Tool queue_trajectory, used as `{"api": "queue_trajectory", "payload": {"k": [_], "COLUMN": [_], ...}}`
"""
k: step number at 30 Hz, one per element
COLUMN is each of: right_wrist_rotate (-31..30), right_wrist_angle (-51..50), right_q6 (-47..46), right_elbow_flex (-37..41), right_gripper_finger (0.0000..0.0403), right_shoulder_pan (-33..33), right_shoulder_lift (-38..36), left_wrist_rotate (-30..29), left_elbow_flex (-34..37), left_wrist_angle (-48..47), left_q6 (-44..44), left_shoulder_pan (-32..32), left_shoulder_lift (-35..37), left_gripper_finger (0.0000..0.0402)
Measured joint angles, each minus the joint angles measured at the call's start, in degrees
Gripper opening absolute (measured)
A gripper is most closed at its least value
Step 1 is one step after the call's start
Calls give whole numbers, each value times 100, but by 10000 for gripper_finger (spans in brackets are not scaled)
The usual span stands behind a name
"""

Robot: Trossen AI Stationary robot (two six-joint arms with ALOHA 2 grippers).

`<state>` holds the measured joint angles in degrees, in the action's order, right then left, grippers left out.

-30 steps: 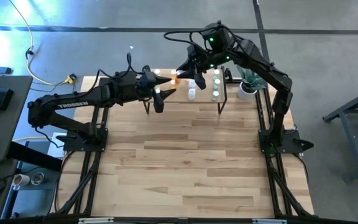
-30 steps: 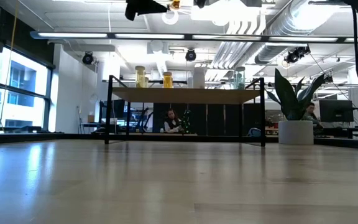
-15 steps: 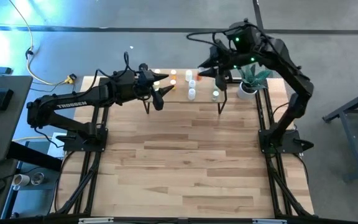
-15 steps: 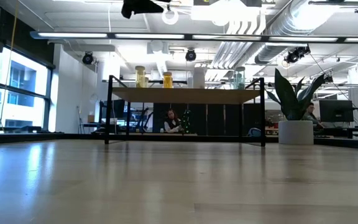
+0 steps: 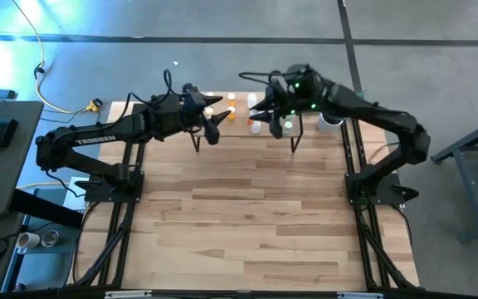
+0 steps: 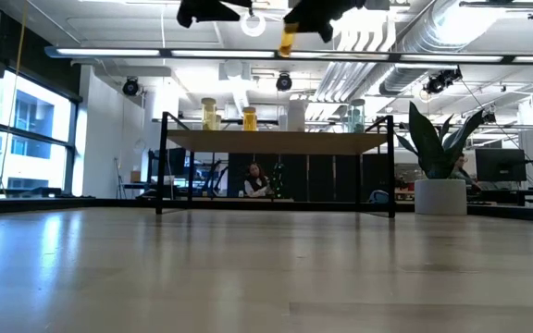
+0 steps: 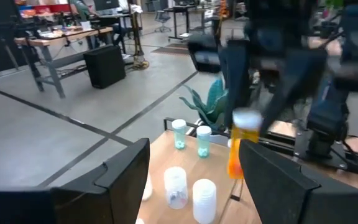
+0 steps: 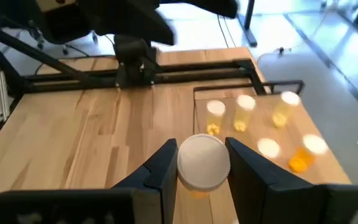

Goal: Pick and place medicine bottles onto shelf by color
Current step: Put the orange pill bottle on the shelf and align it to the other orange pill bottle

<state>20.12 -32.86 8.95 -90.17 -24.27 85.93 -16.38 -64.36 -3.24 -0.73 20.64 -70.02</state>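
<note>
My right gripper point(image 8: 202, 158) is shut on an orange medicine bottle point(image 6: 288, 42) with a white cap, high above the shelf point(image 6: 276, 141). The low view shows a yellow bottle point(image 6: 209, 113), an orange one point(image 6: 249, 117), a white one point(image 6: 296, 115) and a clear greenish one point(image 6: 356, 115) standing upright on the shelf board. More yellow bottles point(image 8: 244, 112) show in the right wrist view. My left gripper point(image 7: 196, 152) hovers open just left of the right gripper point(image 5: 260, 116), above the shelf's left part, nothing between its fingers. My right gripper pinches the orange bottle at its white cap point(image 8: 202, 163) between its two fingers, one on each side of the cap. The fingers slant down from the table's far right. The bottle's orange body point(image 7: 237, 155) hangs below them, nearly upright, clear of the shelf.
A potted plant point(image 6: 438, 148) stands right of the shelf at the table's far right corner. The wooden tabletop point(image 5: 239, 216) spreads out in front of the shelf. White bottles point(image 7: 204, 199) and greenish ones point(image 7: 179, 134) crowd the shelf's right part.
My right gripper drew back toward the table's far right, then came down and leftward over the shelf with the orange bottle, which now hangs lower in the low view. It stays shut. My left gripper has turned slightly in place.
</note>
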Motion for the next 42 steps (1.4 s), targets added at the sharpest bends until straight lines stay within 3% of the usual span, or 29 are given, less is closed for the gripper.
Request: {"api": "queue_trajectory", "payload": {"k": [4, 9, 16, 24, 42], "right_wrist_rotate": [-26, -75, -790, -1055, -1086], "right_wrist_angle": [1233, 1847, 1844, 1882, 1924], "right_q6": [2, 2, 412, 496, 657], "right_elbow_flex": [620, 757, 557, 544, 540], "right_gripper_finger": [99, 99, 99, 99, 99], "right_shoulder_pan": [169, 265, 342, 343, 317], "right_shoulder_lift": [65, 435, 1039, 1387, 1725], "left_wrist_rotate": [-143, -188, -186, -186, -92], "left_elbow_flex": [0, 0, -2, -2, -2], "left_wrist_angle": [-67, -263, -479, -599, -601], "left_q6": [1, 143, 205, 205, 203], "left_shoulder_pan": [69, 232, 450, 619, 789], "left_shoulder_lift": [67, 259, 605, 726, 726], "left_gripper_finger": [239, 239, 239, 239, 239]}}
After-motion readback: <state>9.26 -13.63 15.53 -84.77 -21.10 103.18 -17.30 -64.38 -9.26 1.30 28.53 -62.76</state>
